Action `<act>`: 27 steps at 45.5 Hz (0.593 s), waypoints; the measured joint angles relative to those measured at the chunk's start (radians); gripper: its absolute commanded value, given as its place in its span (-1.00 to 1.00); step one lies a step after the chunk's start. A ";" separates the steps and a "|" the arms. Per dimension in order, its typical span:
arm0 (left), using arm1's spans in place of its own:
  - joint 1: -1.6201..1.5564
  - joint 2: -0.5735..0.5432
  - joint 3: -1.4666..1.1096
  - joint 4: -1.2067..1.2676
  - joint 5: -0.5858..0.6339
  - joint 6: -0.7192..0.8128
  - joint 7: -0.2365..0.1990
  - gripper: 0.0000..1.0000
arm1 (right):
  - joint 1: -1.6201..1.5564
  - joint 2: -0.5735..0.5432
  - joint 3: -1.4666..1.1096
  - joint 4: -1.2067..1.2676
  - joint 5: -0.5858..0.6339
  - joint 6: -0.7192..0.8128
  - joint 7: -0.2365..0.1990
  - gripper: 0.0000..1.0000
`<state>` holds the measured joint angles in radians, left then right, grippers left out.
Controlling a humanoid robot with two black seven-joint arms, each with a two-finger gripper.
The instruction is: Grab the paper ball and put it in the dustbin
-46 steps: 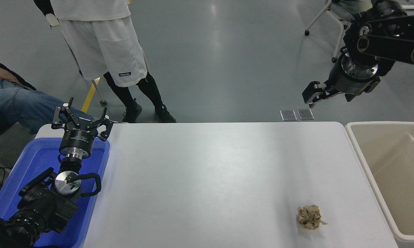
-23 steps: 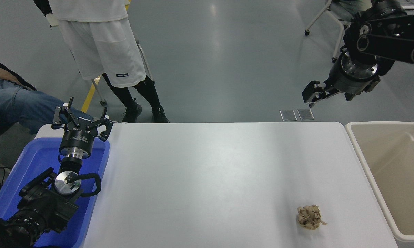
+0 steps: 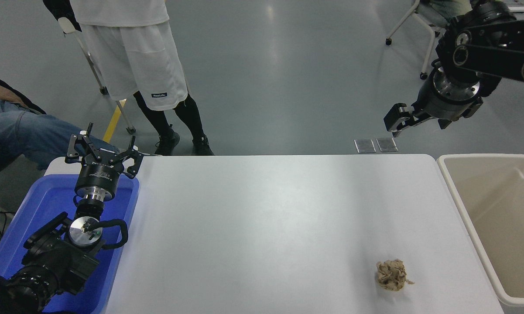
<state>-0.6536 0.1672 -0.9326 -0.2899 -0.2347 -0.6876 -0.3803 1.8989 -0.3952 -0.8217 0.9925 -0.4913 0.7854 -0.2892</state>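
Note:
The paper ball (image 3: 392, 275), a crumpled tan wad, lies on the white table (image 3: 262, 226) near its front right corner. The dustbin (image 3: 461, 205), a large beige bin with a white rim, stands against the table's right edge and looks empty inside. My right gripper (image 3: 396, 121) hangs high above the floor beyond the table's far right corner, far from the ball and holding nothing. My left gripper (image 3: 102, 150) is parked at the lower left over the blue tray, open and empty.
A shallow blue tray (image 3: 39, 209) sits at the table's left end under the left arm. A person in white shorts (image 3: 135, 65) stands beyond the far edge. A seated person's legs (image 3: 22, 135) show at the left. A chair (image 3: 412, 22) stands at the back right.
The standing person has shifted stance a little. My right gripper has barely moved. The paper ball and the left arm have not moved.

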 measured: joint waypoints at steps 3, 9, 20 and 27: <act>0.000 0.000 0.000 0.000 0.000 0.000 0.000 0.98 | -0.001 0.000 -0.006 0.001 0.005 0.000 0.001 1.00; 0.000 0.000 0.000 0.000 0.000 0.000 0.000 0.98 | -0.002 -0.001 -0.009 0.004 0.014 0.000 0.001 1.00; 0.000 0.000 0.000 0.000 0.000 0.000 0.000 0.98 | -0.038 -0.007 -0.002 0.010 0.077 0.000 0.002 1.00; 0.000 0.000 -0.001 0.000 0.000 0.000 0.000 0.98 | -0.074 -0.032 -0.012 0.011 0.133 0.000 0.002 1.00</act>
<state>-0.6533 0.1673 -0.9333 -0.2900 -0.2348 -0.6876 -0.3807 1.8246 -0.4268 -0.8338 1.0037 -0.3584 0.7854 -0.2872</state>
